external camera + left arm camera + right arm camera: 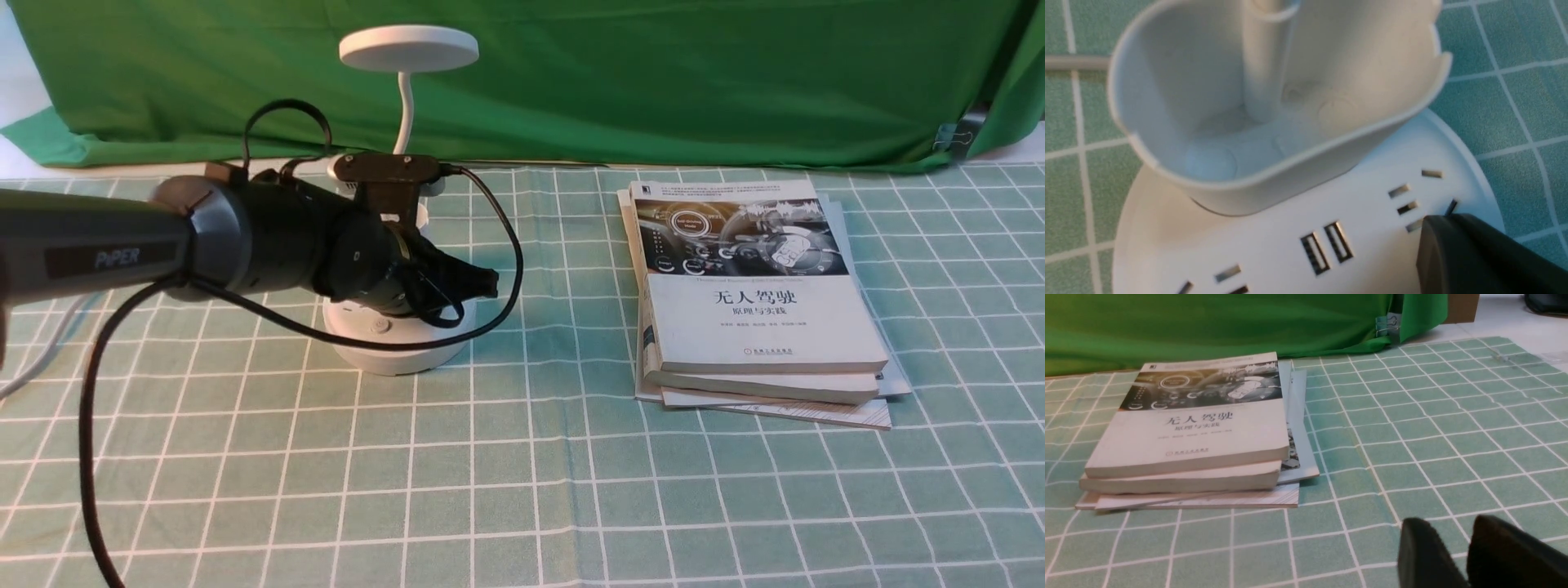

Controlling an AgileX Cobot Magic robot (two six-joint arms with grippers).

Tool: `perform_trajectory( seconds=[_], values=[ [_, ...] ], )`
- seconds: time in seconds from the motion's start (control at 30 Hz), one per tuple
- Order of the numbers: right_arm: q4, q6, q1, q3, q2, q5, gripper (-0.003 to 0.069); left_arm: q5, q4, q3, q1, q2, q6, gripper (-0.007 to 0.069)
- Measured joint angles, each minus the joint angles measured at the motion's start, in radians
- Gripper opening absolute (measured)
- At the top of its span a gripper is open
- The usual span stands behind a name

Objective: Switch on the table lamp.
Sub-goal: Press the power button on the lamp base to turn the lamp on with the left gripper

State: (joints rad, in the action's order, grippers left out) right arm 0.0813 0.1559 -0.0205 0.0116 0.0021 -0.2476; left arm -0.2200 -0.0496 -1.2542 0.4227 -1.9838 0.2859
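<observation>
the pressing step seems in hand: at the lower right of the left wrist view the left claw (1447, 228), fingers apparently pressed together, is held over the lamp base (1372, 257); a short push on a button is needed.

Bench (522, 474): covered with a green cloth, white grid lines, small creases running across it. White table lamp (400, 347) standing upright on the left part, round base flat on the cloth. Pale cord (53, 351) lying at the far left. To the right, well apart from the lamp, a stack of books (759, 286): top cover white with a dark car-interior picture and Chinese lettering, a second thick volume beneath, thinner printed sheets or booklets at the bottom, edges sticking out unevenly.
</observation>
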Motion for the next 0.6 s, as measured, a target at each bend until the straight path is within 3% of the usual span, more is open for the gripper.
perform_trajectory(
  seconds=[0.6],
  values=[
    [0.0, 0.0, 0.0, 0.0, 0.0, 0.0, 0.0238, -0.121, 0.008, -0.001, 0.001, 0.048, 0.0, 0.0021]
  ],
)
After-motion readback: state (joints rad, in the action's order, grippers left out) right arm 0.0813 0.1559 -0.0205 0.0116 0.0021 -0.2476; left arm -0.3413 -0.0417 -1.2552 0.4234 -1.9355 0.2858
